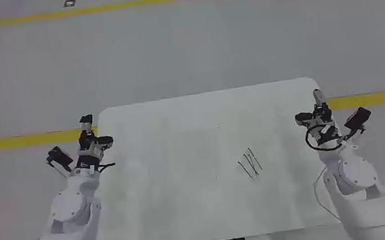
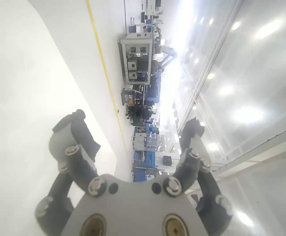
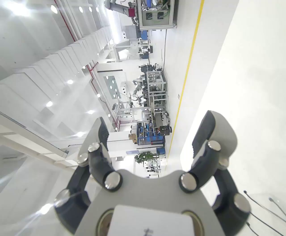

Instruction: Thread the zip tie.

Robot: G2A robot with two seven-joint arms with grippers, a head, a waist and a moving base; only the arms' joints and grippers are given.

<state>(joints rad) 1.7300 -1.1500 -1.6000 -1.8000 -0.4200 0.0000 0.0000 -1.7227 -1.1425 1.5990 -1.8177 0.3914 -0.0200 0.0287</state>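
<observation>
Four thin black zip ties lie loose and side by side on the white table, right of its middle. Their ends also show in the right wrist view as zip ties. My left gripper hangs at the table's left edge, open and holding nothing; its own view shows the left gripper with its jaws spread wide. My right gripper hangs at the table's right edge, likewise open and holding nothing, and the right gripper has its jaws apart in its wrist view. Both are well away from the ties.
The table top is bare apart from the ties. A yellow floor line runs behind the table on both sides. Machines and racks stand far off in the room.
</observation>
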